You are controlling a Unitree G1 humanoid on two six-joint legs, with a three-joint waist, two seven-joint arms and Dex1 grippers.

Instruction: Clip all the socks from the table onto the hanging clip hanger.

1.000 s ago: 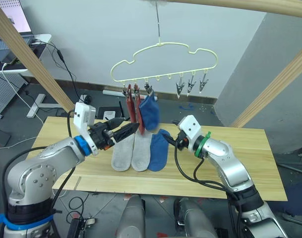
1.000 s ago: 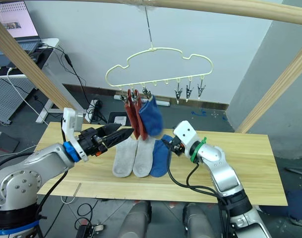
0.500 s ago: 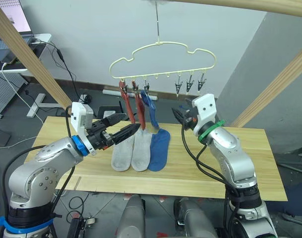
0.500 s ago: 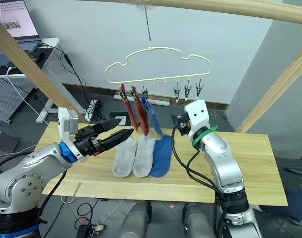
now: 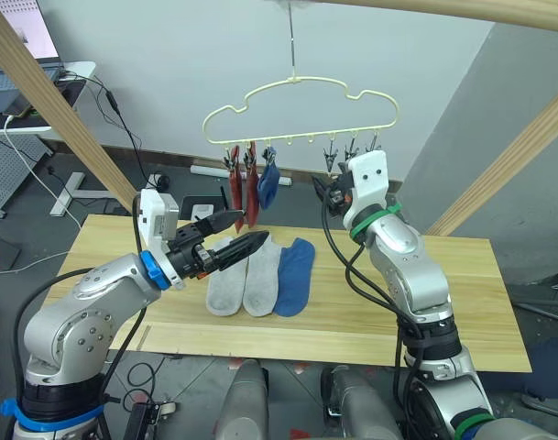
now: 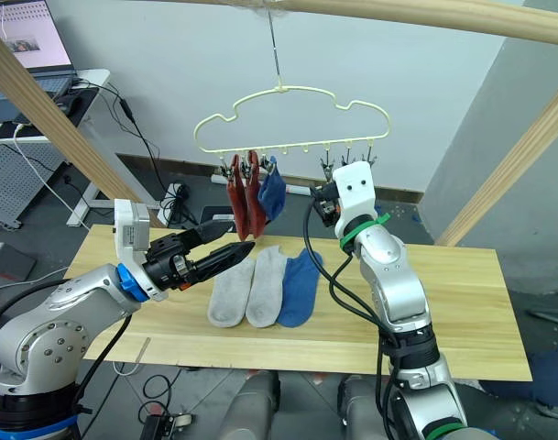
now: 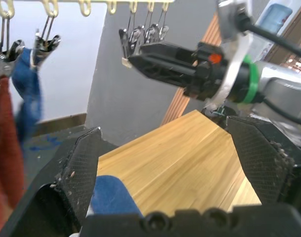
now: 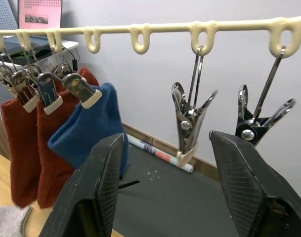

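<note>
The clip hanger [image 5: 297, 115] is seen hanging in the upper middle of the left eye view, its row of clips running along its lower edge. Three socks are clipped at the left end of that row: two red socks [image 5: 244, 194] side by side and a blue sock [image 5: 268, 186] just beside them to the right. In the right wrist view the same red socks and blue sock are seen pinched in the leftmost clips, while an empty clip [image 8: 189, 123] dangles between the two black fingers [image 8: 97, 187] of that gripper, untouched by either. The right gripper [image 5: 326, 194] is raised to the level of the clips, just right of the blue sock, and its fingers are held apart with nothing between them. The left gripper [image 5: 240, 245] is held at the middle left, above the table [image 5: 425, 302], pointing toward the hung socks; its fingers are spread apart and nothing is gripped. Three socks remain flat on the table in the centre of the frame, laid touching in a row: two grey socks [image 5: 225, 284] at the left and a second blue sock [image 5: 294, 277] at the right.
</note>
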